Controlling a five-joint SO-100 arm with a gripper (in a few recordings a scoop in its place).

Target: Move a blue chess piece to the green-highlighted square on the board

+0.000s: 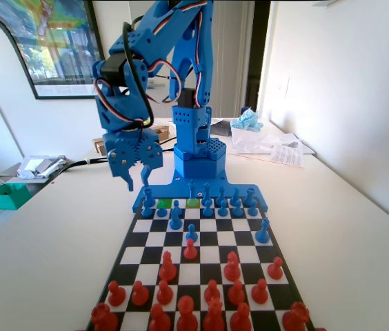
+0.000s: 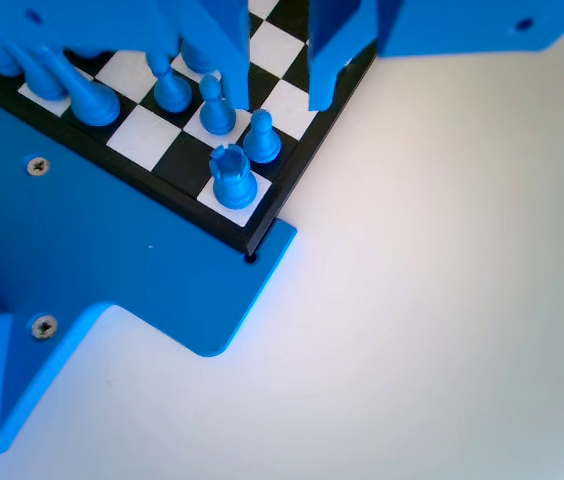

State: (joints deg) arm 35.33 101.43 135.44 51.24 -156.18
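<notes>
Blue jaws of the gripper (image 1: 138, 181) are seen spread and empty above the board (image 2: 292, 95) at its corner beside the arm. Directly below them a blue rook (image 2: 232, 178) stands upright on the corner square, two green squares (image 1: 178, 203) lying along the same edge.

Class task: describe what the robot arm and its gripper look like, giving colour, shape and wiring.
The arm is bright blue plastic with perforated blocks. Red, white and black cables loop along its joints. The gripper is the same blue, ending in two pointed fingers.
</notes>
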